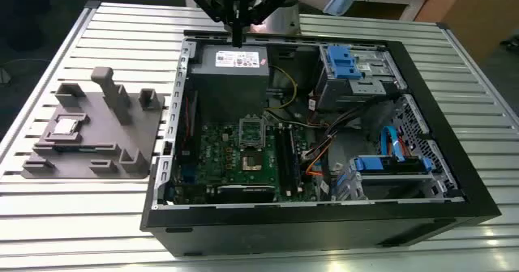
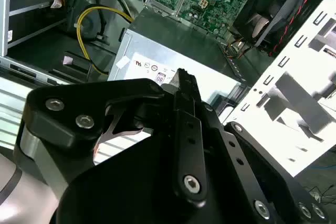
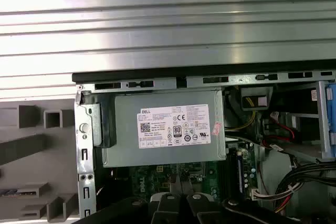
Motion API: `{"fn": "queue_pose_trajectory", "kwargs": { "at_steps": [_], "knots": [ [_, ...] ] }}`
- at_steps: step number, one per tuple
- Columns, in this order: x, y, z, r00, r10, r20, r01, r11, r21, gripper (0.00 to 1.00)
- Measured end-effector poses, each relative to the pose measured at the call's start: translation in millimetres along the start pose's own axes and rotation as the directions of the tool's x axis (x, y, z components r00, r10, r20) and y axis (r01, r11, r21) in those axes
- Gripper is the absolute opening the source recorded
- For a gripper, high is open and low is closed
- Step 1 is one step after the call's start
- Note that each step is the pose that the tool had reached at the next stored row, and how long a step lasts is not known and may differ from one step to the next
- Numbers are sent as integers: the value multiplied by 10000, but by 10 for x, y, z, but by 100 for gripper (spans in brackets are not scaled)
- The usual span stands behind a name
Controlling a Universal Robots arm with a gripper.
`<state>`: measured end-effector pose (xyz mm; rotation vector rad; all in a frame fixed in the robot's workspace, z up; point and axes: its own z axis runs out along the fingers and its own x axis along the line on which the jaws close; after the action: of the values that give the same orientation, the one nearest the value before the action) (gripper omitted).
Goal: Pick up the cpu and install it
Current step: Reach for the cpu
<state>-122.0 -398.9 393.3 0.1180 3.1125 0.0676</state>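
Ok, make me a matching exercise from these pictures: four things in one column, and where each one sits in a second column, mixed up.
Things
1. cpu
2. gripper
3. grey box with white label
4. blue cable

Places
A. inside the computer case, far corner at the exterior view's left
B. on the grey fixture plate, outside the case
C. inside the case, toward the exterior view's right
D. above the case's far edge, over the grey box

Pairs: 1-B, 2-D, 3-A, 4-C.
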Motion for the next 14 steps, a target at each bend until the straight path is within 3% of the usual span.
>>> {"fn": "queue_pose_trajectory", "kwargs": {
  "at_steps": [14],
  "knots": [
    [2,0,-9,10000,1,0,-1,10000,0,10]
  ]
}}
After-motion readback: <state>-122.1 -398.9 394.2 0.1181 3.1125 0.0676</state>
